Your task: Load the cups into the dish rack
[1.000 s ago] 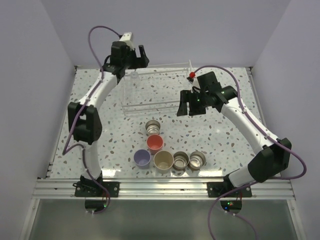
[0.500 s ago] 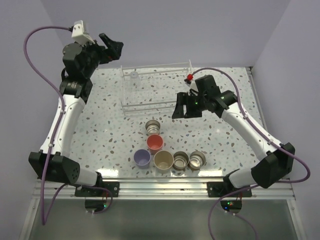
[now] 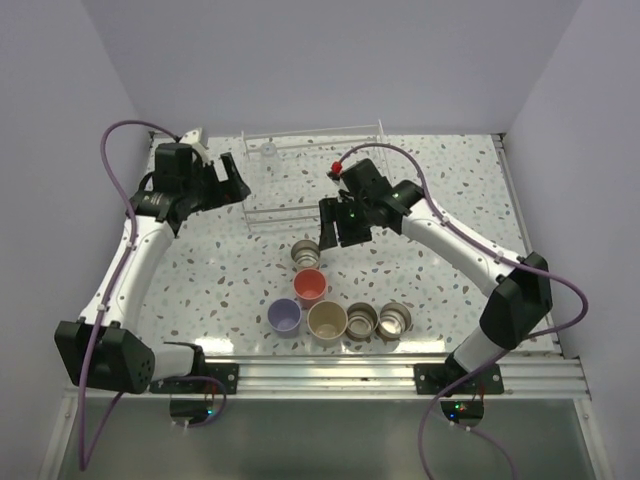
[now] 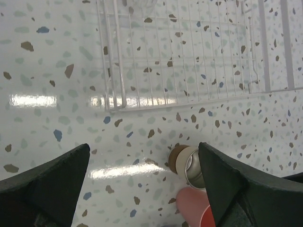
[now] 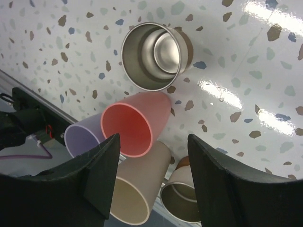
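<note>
The clear wire dish rack stands at the back of the table and holds the tiny clear cup in its far left corner. In front of it stand a steel cup, the coral-red cup, the lavender cup, the beige cup and two more steel cups. My left gripper is open and empty at the rack's left end. My right gripper is open and empty just above and right of the first steel cup. The right wrist view also shows the coral-red cup.
The left wrist view shows the rack's near left corner with one steel cup below it. The table's metal front rail runs just in front of the cup row. Purple walls close in the table on three sides.
My left arm swung forward from the back left to the rack's left end. My right gripper moved left and forward, toward the steel cup nearest the rack.
</note>
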Action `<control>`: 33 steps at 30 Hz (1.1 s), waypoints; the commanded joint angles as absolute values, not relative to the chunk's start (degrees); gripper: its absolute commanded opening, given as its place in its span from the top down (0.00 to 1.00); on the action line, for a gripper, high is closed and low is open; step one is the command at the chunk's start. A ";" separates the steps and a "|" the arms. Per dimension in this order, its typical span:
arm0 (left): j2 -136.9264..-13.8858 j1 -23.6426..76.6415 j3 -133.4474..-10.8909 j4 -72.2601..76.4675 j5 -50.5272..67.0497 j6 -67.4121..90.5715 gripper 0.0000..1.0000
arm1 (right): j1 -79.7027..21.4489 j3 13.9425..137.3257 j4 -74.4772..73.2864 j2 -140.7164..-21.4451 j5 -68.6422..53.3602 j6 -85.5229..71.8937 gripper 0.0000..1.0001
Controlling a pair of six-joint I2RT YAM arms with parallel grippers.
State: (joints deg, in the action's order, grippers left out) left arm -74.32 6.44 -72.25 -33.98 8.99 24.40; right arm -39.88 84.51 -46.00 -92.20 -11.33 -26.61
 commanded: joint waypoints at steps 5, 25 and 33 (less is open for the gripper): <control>-69.87 6.42 -70.14 -40.25 7.73 24.96 0.00 | -40.96 82.01 -37.71 -97.12 -7.82 -32.95 0.39; -62.38 6.42 -64.85 -34.53 6.68 24.18 0.04 | -41.40 81.39 -31.47 -107.05 -1.49 -39.64 0.50; -63.19 6.42 -64.77 -34.02 6.15 22.68 0.07 | -42.19 81.65 -31.82 -107.84 -0.09 -39.64 0.73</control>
